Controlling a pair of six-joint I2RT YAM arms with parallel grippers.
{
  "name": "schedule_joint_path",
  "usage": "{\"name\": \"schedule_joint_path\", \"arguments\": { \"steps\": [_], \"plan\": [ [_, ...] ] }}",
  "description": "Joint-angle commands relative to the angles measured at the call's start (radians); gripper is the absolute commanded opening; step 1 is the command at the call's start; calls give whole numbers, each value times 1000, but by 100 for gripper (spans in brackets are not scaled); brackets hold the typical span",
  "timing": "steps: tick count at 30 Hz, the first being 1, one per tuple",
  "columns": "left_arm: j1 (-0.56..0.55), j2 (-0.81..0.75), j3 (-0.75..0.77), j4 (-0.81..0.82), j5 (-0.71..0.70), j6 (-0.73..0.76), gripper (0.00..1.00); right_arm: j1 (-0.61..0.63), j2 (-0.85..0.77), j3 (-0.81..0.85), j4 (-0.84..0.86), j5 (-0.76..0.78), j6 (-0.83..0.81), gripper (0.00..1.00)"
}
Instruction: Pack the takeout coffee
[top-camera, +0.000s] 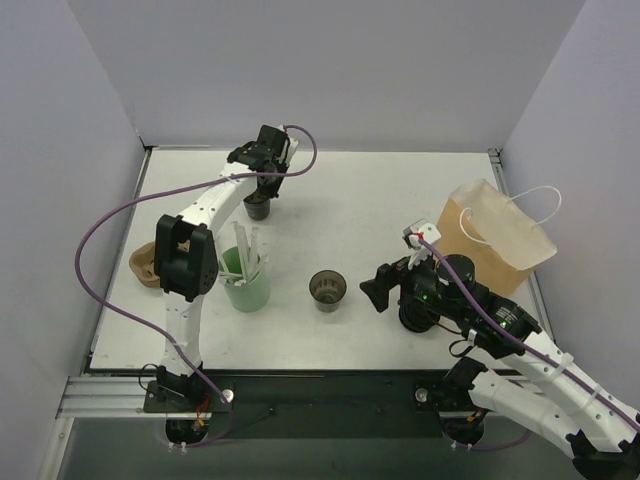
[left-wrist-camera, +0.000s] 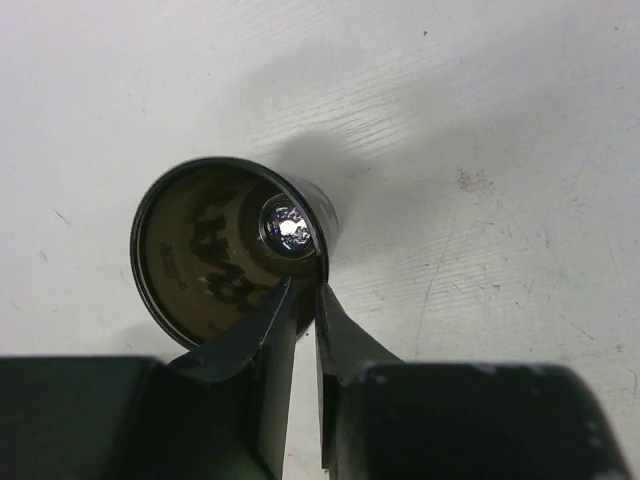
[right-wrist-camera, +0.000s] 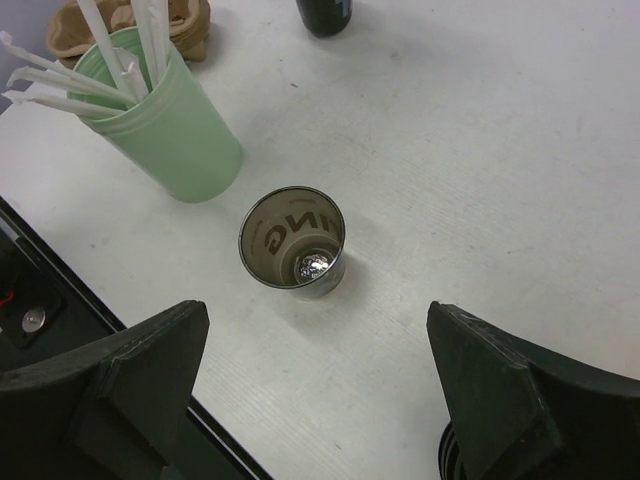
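The takeout coffee (top-camera: 258, 210) is a small black cup standing upright at the far side of the table, also seen as the takeout coffee (right-wrist-camera: 323, 12) at the top of the right wrist view. Up close the takeout coffee (left-wrist-camera: 200, 250) has a dark brownish inside with lettering. My left gripper (top-camera: 261, 190) hangs over it. The left gripper (left-wrist-camera: 307, 290) is open by a narrow gap astride the cup's near rim, one finger over the inside, one outside. My right gripper (top-camera: 393, 295) stands wide open, and the right gripper (right-wrist-camera: 315, 325) holds nothing.
A second black cup (top-camera: 327, 290) with a lighter brown inside stands mid-table, the same cup (right-wrist-camera: 292, 245) ahead of the right fingers. A green cup (top-camera: 247, 285) of straws, a brown carrier (top-camera: 145, 265), a paper bag (top-camera: 500, 240), and a black round thing (top-camera: 418, 320) under the right arm.
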Motion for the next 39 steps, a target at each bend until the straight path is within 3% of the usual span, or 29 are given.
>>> {"name": "schedule_joint_path", "arguments": {
  "steps": [1, 9, 11, 15, 19, 24, 26, 31, 34, 39],
  "plan": [
    [6, 14, 62, 1, 9, -12, 25, 8, -16, 62, -83, 77, 24, 97],
    [2, -80, 116, -41, -7, -50, 41, 10, -39, 89, -215, 204, 86, 96],
    [-9, -144, 142, -67, 15, -60, 58, 7, -24, 112, -311, 289, 116, 95],
    [-24, -291, 89, -100, 155, -87, 68, 2, 30, 129, -434, 370, 132, 85],
    [-30, -565, -147, -52, 303, -161, 75, -28, 115, 111, -479, 375, 158, 63],
    [-61, -895, -536, 37, 433, -225, 87, -106, 217, 89, -481, 307, 193, 51],
    [-63, -1047, -617, 43, 453, -236, 89, -134, 255, 77, -462, 303, 196, 45],
    [-64, -1361, -854, 77, 475, -271, 90, -209, 327, 19, -419, 192, 185, 40],
    [-64, -1489, -921, 87, 470, -287, 90, -249, 329, 11, -410, 146, 175, 37],
    [-64, -1594, -978, 89, 538, -365, 90, -272, 370, 3, -407, 106, 181, 37]
  ]
}}
